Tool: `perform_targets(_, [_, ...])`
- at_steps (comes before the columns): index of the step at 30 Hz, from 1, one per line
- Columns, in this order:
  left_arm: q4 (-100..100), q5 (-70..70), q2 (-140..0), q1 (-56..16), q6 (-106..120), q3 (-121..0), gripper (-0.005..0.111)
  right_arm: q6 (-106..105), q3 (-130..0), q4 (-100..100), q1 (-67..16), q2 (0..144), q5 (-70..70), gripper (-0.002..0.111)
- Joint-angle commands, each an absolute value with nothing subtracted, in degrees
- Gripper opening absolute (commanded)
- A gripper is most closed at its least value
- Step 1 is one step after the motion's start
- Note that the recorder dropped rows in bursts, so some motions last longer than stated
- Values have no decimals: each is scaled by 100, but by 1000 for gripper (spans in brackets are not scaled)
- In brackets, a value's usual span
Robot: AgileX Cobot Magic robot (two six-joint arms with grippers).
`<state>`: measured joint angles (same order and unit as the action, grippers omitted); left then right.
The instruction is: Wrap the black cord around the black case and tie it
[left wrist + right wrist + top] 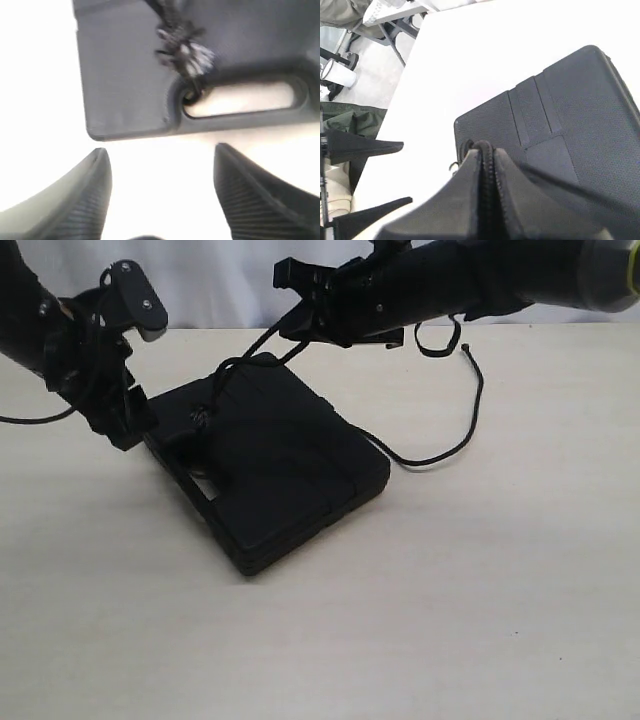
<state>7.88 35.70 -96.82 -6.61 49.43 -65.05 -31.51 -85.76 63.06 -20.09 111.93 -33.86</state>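
Note:
The black case [280, 465] lies flat mid-table, its handle cut-out [245, 99] toward the left arm. The black cord [250, 350] rises in a slack bend from the cut-out to my right gripper [292, 325], which is shut on it above the case's far corner. Its free length trails over the table to the right [455, 445]. The cord's frayed knot [186, 50] sits at the cut-out's end. My left gripper [160, 156] is open and empty, just off the case's handle edge [130, 132]. In the right wrist view the cord [486, 146] is pinched between the shut fingers [465, 180] above the case [570, 110].
The pale table [480, 620] stretches to the front and right. Beyond the table's edge [405, 75] stand chairs and clutter on the floor. The left gripper's open fingers [370, 146] show beside the case in the right wrist view.

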Motion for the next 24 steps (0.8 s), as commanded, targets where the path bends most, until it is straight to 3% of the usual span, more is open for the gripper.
perform_targets(1, [1550, 3532, -9577, -675, 5586, -6540, 54, -3056, -8591, 6281, -2012, 11123, -3367, 5])
perform_targets(5, [2776, 3411, -9617, -675, 6861, -6540, 44, -3056, -8591, 6281, -2012, 11123, -3443, 5])
perform_targets(24, [7505, 3109, -10152, -675, 12284, -6540, 45, -3078, -8591, 6271, -2012, 11123, -3455, 5])
